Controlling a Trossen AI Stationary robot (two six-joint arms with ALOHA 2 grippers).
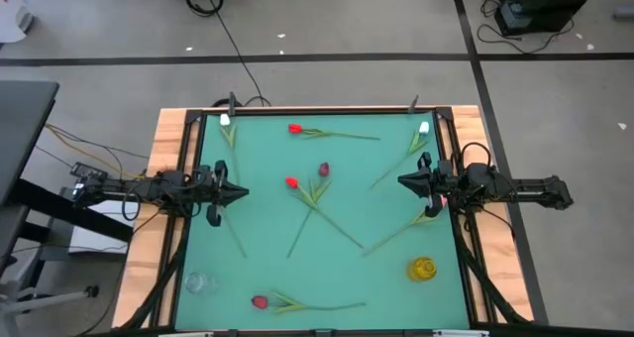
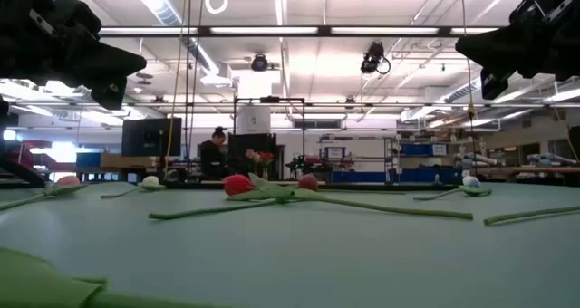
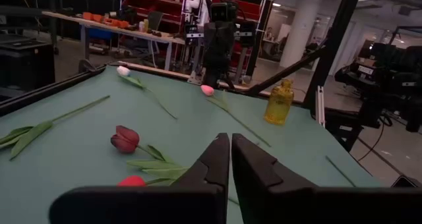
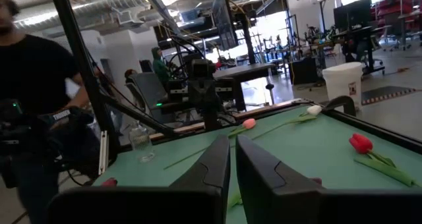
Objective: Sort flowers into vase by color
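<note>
Several tulips lie flat on the green mat (image 1: 396, 287): a white one (image 1: 226, 121) far left, a red one (image 1: 295, 129) at the far edge, a maroon one (image 1: 323, 169) and a red one (image 1: 291, 182) in the middle, a white one (image 1: 424, 129) far right, a pink one (image 1: 436, 206) under the right arm, and a red one (image 1: 260, 301) near the front. A yellow vase (image 1: 423, 269) stands near right, a clear glass vase (image 1: 198, 281) near left. My left gripper (image 1: 238, 190) and right gripper (image 1: 404, 181) hover shut and level above the mat's side edges, pointing at each other.
A black frame borders the mat, with wooden table edges (image 1: 168, 139) outside it. A second pink tulip (image 4: 248, 124) lies below the left arm. Beyond the table, a person in dark clothes (image 4: 33, 85) stands by the clear vase's corner, and another sits far off (image 2: 214, 149).
</note>
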